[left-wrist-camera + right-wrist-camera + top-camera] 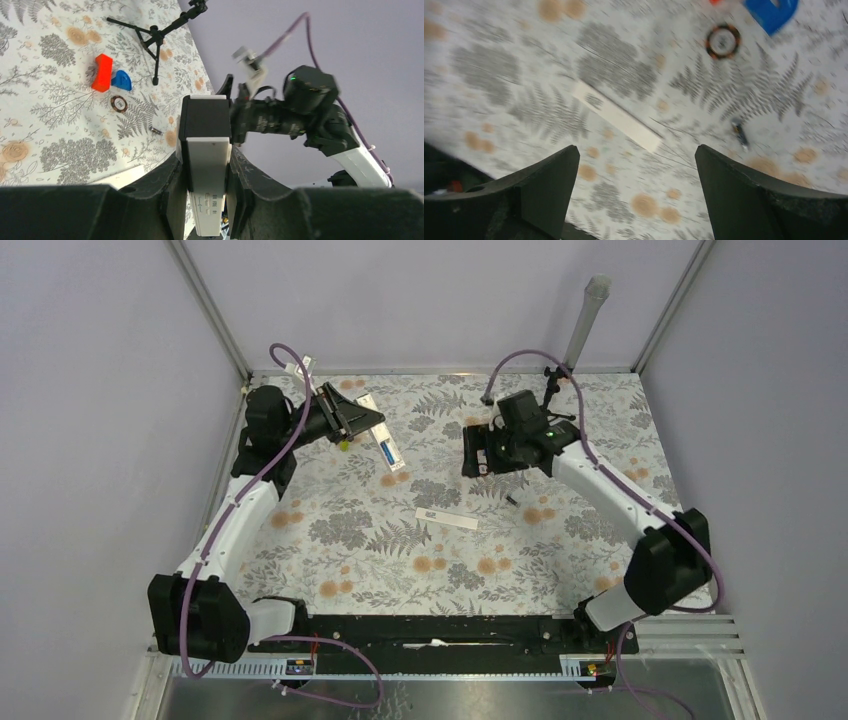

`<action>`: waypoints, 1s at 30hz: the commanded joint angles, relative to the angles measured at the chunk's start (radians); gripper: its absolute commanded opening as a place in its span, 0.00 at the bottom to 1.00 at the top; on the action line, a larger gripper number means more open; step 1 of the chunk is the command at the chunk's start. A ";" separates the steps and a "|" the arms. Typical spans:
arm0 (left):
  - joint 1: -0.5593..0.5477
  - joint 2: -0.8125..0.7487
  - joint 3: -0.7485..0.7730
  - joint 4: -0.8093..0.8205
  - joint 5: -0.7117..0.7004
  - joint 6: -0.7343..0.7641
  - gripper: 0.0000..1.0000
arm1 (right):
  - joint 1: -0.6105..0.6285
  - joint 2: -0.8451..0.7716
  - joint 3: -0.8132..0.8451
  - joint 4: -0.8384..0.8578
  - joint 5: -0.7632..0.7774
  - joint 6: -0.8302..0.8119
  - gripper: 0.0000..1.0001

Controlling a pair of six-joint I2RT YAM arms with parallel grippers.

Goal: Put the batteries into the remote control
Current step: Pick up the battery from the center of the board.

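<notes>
left gripper (206, 162): closed tight on the remote control (205, 125), one finger against each long side; in the top view it sits at 11 o'clock from the table's middle.
remote control: slim white bar lying crosswise between the left fingers, off the table (330, 540). the dark end comes toward the wrist camera and the white end points away from it.
remote, detail: a small blue patch shows on the bar in the top view (too small to tell what it is).
right gripper (634, 152): jaws spread wide with nothing between them. it hangs above the floral cover at 1 o'clock from the table's middle.
battery (739, 132): one tiny slim cylinder lying loose on the table, at 5 o'clock from the right gripper in the top view. it is apart from both grippers.
flat white strip (616, 116): flat on the table near its middle, with the battery at its 3 o'clock, near but not touching.
round disc (722, 41): on the table at 12 o'clock from the battery in the right wrist view.
red block (103, 72): at 11 o'clock from the disc in the left wrist view.
blue half-round piece (121, 80): just beside the red block, at its 4 o'clock.
tripod (155, 35): small and dark, standing near the red block at the table's far edge.
</notes>
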 commanded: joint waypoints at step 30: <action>0.031 0.010 0.013 0.054 0.037 -0.007 0.17 | -0.095 0.468 -0.003 -0.167 0.193 -0.306 0.40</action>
